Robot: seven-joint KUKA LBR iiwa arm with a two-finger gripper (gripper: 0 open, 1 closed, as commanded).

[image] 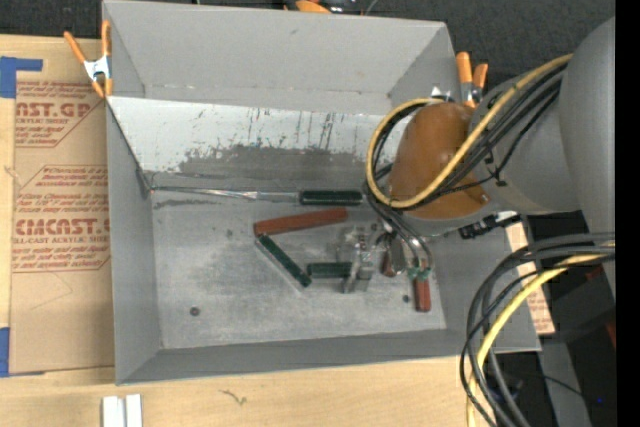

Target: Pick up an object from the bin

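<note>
Grey bin (200, 295), scuffed floor: toward its 4 o'clock the hand (365, 260) is low, with a short dark-green bar (325, 270) at its 9 o'clock. Spread or pressed together, I cannot tell. Best to centre over the bar before closing.

Dark green stick (326, 269); flat, right of centre.

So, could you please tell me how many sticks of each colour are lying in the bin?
Dark green sticks: 3
Red-brown sticks: 2
Total: 5 in plain view
</note>
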